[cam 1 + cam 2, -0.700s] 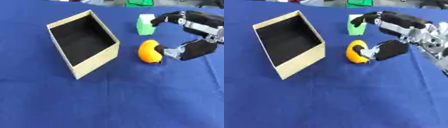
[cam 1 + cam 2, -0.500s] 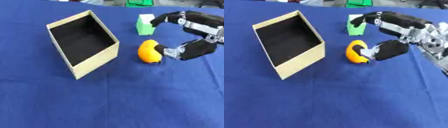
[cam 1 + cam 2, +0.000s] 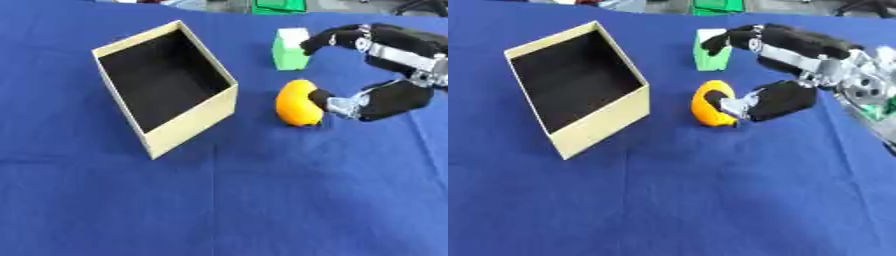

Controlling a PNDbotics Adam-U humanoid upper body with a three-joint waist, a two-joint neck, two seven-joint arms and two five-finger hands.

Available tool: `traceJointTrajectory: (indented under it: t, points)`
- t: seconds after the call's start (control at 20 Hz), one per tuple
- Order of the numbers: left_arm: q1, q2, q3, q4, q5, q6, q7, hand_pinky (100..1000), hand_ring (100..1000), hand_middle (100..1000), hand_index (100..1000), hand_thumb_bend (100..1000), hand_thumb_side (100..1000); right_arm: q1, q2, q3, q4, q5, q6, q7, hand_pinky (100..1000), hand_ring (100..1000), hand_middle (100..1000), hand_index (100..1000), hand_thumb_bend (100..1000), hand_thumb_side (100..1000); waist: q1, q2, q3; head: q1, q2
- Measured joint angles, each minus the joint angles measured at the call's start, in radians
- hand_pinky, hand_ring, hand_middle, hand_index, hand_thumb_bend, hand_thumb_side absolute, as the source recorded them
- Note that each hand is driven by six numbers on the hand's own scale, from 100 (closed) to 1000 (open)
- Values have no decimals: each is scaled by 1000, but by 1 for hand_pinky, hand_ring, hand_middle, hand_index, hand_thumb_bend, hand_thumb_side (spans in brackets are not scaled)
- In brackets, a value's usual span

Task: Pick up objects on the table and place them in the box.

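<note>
Nearest to you, the blue tablecloth (image 3: 262, 200) lies bare across the front of the scene. A little farther in, at centre right, the orange object (image 3: 296, 103) sits on the cloth, a rounded thing standing on its lower end, and your right hand (image 3: 385, 75) comes in from the right edge above it. The thumb hovers above the orange object, while the black fingers (image 3: 337, 36) arch over and beyond it toward the far side, so the hand stands wide, curved like a hook, with the orange object in the space below the fingers; the fingers themselves are not closed on it. To the left of the orange object, apart from it, the tan box (image 3: 222, 103) stands open with its dark inside showing and its near left corner pointing toward you. Farther back, the green block (image 3: 289, 49) with a pale top stands just left of your fingertips; whether they touch it you cannot tell. Beyond the cloth's far edge there is something green (image 3: 278, 6), too cut off to make out. Compared with the view from just before, almost nothing differs: the orange object, the box and the green block lie in the same places, and your hand holds the same wide arch with the thumb above the orange object.
</note>
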Motion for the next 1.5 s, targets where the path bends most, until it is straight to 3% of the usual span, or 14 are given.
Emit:
traceJointTrajectory:
  t: [0.35,0.8,1.5]
  points:
    - [0,-1,0,0,0,1,-1,533,693,654,790,272,1000,0,0,6,0,78,12,19,960,1000,880,982,506,607,-1,4,3,-1,0]
    - [0,-8,0,0,0,1,-7,531,692,652,788,262,1000,0,0,16,0,186,10,55,947,987,872,971,533,551,-3,16,6,-5,0]
    - [0,-8,0,0,0,0,-11,528,687,647,786,250,1000,-32,13,52,31,279,63,98,934,988,876,965,571,558,-2,17,11,-10,-4]
